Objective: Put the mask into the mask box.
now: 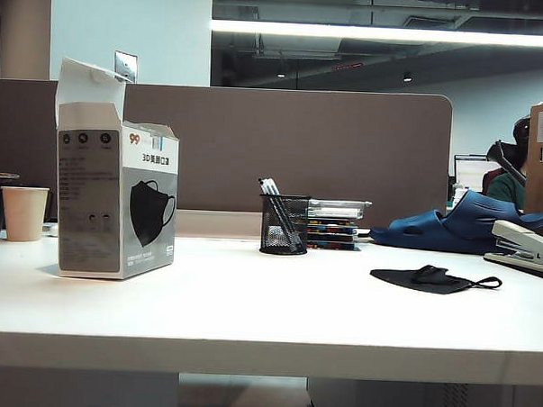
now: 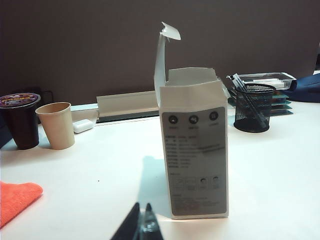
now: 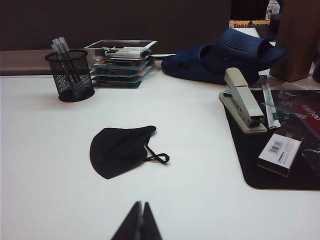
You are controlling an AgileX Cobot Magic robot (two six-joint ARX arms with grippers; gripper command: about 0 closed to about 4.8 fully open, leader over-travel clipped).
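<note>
Exterior view: the mask (image 1: pixel 435 278) lies flat on the white bench (image 1: pixel 249 311) toward the right, well apart from the mask box (image 1: pixel 116 201), which stands upright on the left with its top flap up and mouth open; neither arm shows here. A mesh pen cup (image 1: pixel 284 225) sits between them further back, and a blue clog (image 1: pixel 460 228) and a stapler (image 1: pixel 525 246) are near the mask. Left wrist view: the left end effector (image 2: pixel 140 224) is held level well above the table, back from the box, fingertips pressed together, holding nothing; a paper cup (image 2: pixel 55 125) and an orange cloth (image 2: pixel 17 200) sit off to the side. Right wrist view: the right end effector (image 3: pixel 139 222) is closed and empty, a short way from the mask (image 3: pixel 120 150), which lies folded with one ear loop (image 3: pixel 157 157) sticking out on the stapler side. Handling guess: thin, soft, very light fabric, so it will droop and flop once lifted and won't break. Best hold is probably a pinch on the raised fold edge of the mask body, not the thin loop, which would let it swing. The box looks light and could tip if nudged during insertion.
</note>
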